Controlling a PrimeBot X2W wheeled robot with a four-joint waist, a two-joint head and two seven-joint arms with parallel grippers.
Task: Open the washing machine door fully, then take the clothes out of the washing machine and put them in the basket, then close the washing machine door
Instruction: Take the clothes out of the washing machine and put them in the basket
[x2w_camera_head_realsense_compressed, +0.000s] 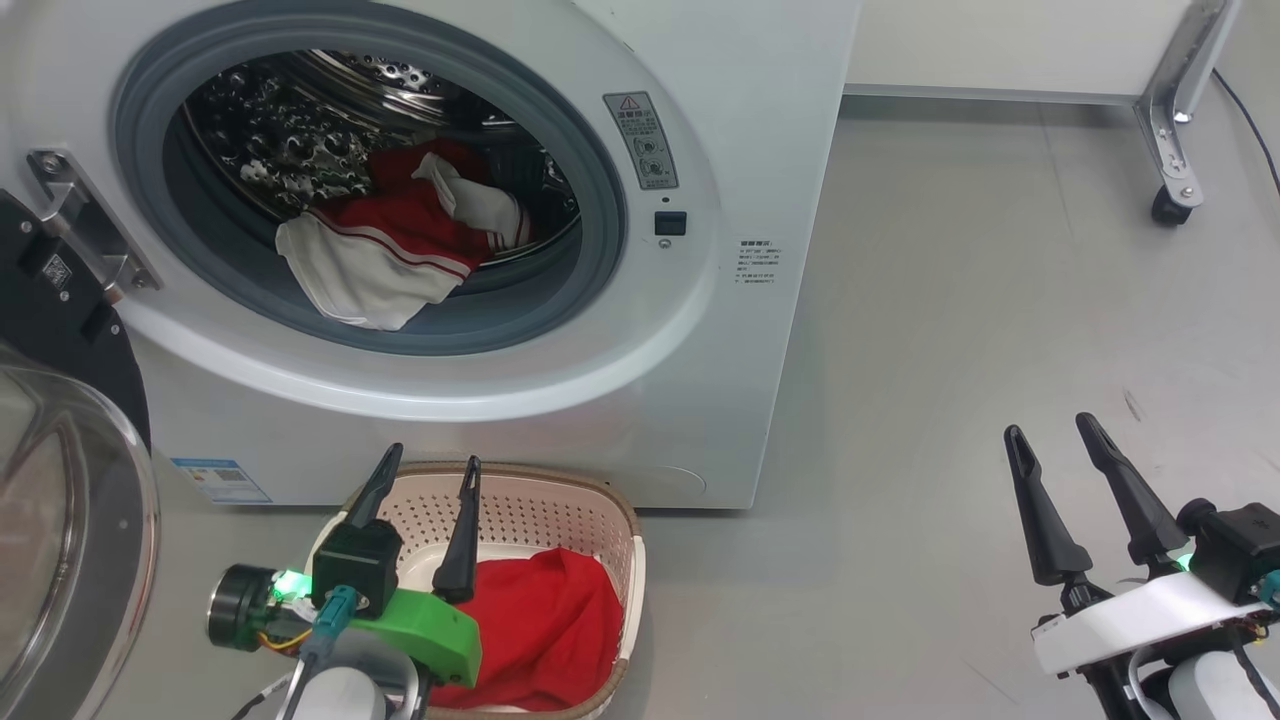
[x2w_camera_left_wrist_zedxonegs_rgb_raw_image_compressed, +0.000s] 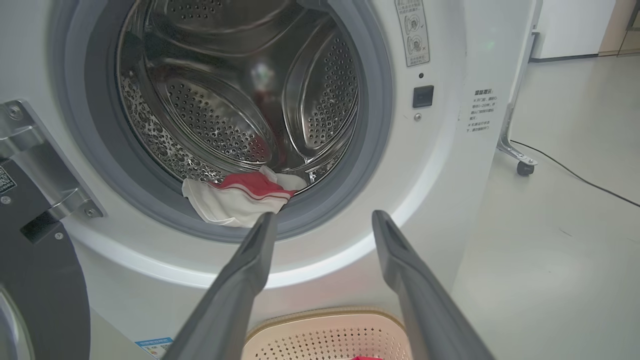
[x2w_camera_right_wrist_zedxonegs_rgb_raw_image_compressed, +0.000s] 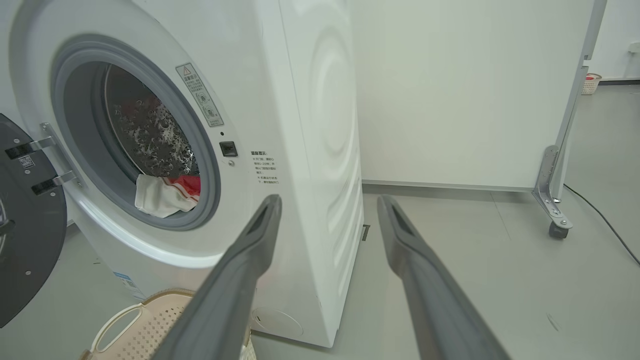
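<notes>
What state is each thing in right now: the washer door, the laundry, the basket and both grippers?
washing machine door: swung wide open to the left.
clothes in the drum: red and white piece draped over the grey seal.
basket: on the floor before the machine, holding a red garment.
left gripper: open, empty, above the basket.
right gripper: open, empty, over the floor.

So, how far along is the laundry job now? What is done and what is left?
Done: the door stands wide open, and one red garment lies in the basket. In hand: nothing; the left fingers hover open above the basket, the right fingers are open at the side. Left: the red and white clothes in the washing machine, then closing the door.
</notes>
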